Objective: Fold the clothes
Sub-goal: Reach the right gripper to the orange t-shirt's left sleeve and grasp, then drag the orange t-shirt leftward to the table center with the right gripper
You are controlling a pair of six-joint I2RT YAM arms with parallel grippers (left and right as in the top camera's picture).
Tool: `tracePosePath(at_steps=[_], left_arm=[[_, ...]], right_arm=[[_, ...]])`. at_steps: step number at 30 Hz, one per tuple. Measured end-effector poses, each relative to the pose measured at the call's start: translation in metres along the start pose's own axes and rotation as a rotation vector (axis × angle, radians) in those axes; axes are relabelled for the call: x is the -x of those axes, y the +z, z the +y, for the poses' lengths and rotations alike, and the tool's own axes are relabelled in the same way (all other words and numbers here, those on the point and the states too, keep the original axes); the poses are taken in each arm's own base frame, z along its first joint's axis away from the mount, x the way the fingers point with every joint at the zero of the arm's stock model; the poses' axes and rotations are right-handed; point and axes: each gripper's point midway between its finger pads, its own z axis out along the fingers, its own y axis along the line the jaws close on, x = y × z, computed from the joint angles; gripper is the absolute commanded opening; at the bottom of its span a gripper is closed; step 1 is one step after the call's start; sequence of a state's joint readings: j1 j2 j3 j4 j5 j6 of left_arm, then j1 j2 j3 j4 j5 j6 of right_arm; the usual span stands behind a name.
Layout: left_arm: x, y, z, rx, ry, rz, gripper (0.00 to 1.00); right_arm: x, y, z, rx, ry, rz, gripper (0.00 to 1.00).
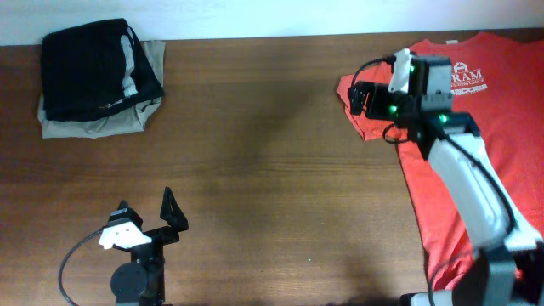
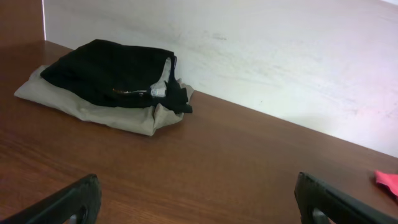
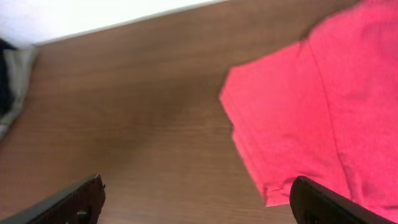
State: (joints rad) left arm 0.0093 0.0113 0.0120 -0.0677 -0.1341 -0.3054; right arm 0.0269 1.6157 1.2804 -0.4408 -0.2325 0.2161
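Wooden table (image 1: pixel 255 178) carries everything, and the orange-red T-shirt (image 1: pixel 518 127) is the piece to work on. It lies spread flat, chest print up, running out of view on the right. Nearest the robot, well to the left of the T-shirt, the left gripper (image 1: pixel 144 204) hangs over bare wood with its fingers spread wide and nothing between them; my read is that it is parked out of the way until a second corner needs lifting. Farther out, the right gripper (image 1: pixel 361 96) hovers above the T-shirt's sleeve (image 3: pixel 286 130), jaws fully apart and empty. That placement suits a pinch on the sleeve edge so it can be drawn inward over the body — likely the first fold, since no part of the T-shirt looks doubled over yet. Farthest off, far left of the T-shirt, a folded black garment (image 1: pixel 85 68) sits on a folded khaki garment (image 1: pixel 93 127), a white strip showing at the black one's side — seemingly the finished pile, kept away from the working area.
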Motion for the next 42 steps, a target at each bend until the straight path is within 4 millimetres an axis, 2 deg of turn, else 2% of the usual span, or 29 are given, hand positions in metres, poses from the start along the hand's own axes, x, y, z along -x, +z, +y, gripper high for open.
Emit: tracePosePath(at_steps=[1,2,5,8,10,14,17,18,19,21,22,26,27,30,34,37,39,42], left_arm=[[0.000,0.000,0.000,0.000,0.000,-0.001,0.99],[0.000,0.000,0.000,0.000,0.000,0.000,0.99],[0.000,0.000,0.000,0.000,0.000,0.000,0.99],[0.000,0.000,0.000,0.000,0.000,0.000,0.99],[0.000,0.000,0.000,0.000,0.000,0.000,0.99],[0.000,0.000,0.000,0.000,0.000,0.000,0.99],[0.000,0.000,0.000,0.000,0.000,0.000,0.99],[0.000,0.000,0.000,0.000,0.000,0.000,0.99],[0.000,0.000,0.000,0.000,0.000,0.000,0.99],[0.000,0.000,0.000,0.000,0.000,0.000,0.99],[0.000,0.000,0.000,0.000,0.000,0.000,0.99],[0.000,0.000,0.000,0.000,0.000,0.000,0.99],[0.000,0.000,0.000,0.000,0.000,0.000,0.99],[0.000,0.000,0.000,0.000,0.000,0.000,0.99],[0.000,0.000,0.000,0.000,0.000,0.000,0.99],[0.000,0.000,0.000,0.000,0.000,0.000,0.99],[0.000,0.000,0.000,0.000,0.000,0.000,0.99],[0.000,0.000,0.000,0.000,0.000,0.000,0.99]], right_arm=[[-0.003,0.018,-0.012,-0.019,0.003,0.032,0.90],[-0.008,0.035,-0.021,-0.033,0.009,0.057,0.90],[-0.048,0.081,-0.044,-0.065,0.028,0.189,0.90],[-0.085,0.112,-0.060,-0.080,0.023,0.292,0.90],[-0.101,0.122,-0.066,-0.085,0.016,0.336,0.89],[-0.103,0.122,-0.073,-0.119,-0.006,0.349,0.63],[-0.107,0.120,-0.080,-0.157,-0.027,0.368,0.63],[-0.108,0.120,-0.081,-0.166,-0.030,0.372,0.65],[-0.109,0.120,-0.080,-0.174,-0.037,0.375,0.71],[-0.111,0.121,-0.078,-0.216,-0.081,0.384,0.74],[-0.113,0.122,-0.075,-0.238,-0.106,0.388,0.67],[-0.113,0.127,-0.074,-0.299,-0.121,0.378,0.08],[-0.112,0.127,-0.075,-0.306,-0.108,0.375,0.04],[-0.111,0.127,-0.076,-0.308,-0.075,0.369,0.04],[-0.112,0.133,-0.050,-0.164,-0.035,0.391,0.04],[-0.103,0.133,-0.016,-0.048,-0.038,0.394,0.04],[-0.089,0.133,0.025,0.029,-0.090,0.361,0.04],[-0.086,0.136,0.096,0.137,-0.155,0.304,0.04]])
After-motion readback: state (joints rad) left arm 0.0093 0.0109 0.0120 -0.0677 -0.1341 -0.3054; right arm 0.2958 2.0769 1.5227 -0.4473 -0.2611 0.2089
